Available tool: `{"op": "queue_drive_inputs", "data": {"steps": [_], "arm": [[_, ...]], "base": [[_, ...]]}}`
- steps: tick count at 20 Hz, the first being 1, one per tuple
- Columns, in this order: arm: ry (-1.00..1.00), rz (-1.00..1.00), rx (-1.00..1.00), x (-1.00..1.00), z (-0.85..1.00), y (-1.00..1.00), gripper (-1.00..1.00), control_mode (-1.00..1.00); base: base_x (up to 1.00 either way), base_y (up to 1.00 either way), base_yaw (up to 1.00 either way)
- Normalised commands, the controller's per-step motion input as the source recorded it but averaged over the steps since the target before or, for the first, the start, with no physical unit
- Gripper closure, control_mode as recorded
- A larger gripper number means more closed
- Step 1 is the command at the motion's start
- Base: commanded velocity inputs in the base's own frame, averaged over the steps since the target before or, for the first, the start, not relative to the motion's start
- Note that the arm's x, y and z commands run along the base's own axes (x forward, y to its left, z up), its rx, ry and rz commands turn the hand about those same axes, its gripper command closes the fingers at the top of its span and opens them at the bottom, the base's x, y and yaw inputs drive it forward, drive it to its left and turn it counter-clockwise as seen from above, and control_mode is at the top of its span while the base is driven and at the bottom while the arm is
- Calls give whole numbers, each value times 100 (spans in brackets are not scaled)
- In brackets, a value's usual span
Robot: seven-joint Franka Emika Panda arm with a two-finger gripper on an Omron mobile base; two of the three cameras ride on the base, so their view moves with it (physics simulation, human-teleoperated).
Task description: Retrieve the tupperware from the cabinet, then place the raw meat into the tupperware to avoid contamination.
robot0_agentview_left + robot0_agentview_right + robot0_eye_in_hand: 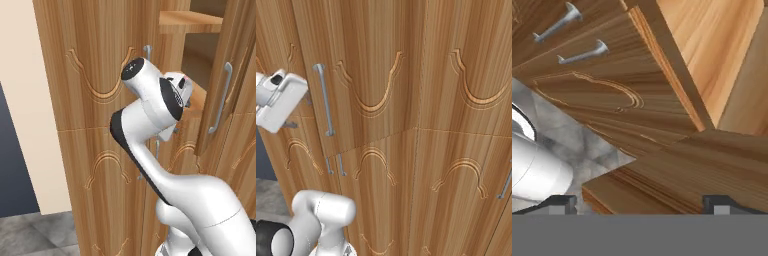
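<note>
Cabinet (90, 100), upper door (225, 90) ajar, shelves bare where visible, tupperware not located; claw (640, 205) spread wide, empty, close to a wooden edge; risk: wrist strikes the open door or shelf edge when reaching inward.

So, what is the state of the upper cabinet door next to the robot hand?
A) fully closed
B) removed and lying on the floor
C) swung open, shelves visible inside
C: in the left base view the upper door of the cabinet stands swung out, and a shelf shows inside.
</note>
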Motion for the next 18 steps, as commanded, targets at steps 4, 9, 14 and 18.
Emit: {"op": "queue_drive_inputs", "data": {"steps": [4,9,14,18], "arm": [[36,-15,-7,0,-16,-51,-100,-100],[38,-17,-11,1,-18,-39,-100,-100],[27,-22,-4,-15,-29,-43,-100,-100],[13,-16,0,-54,-25,-51,-100,-100]], "base": [[0,0,0],[0,0,0],[0,0,0],[0,0,0]]}}
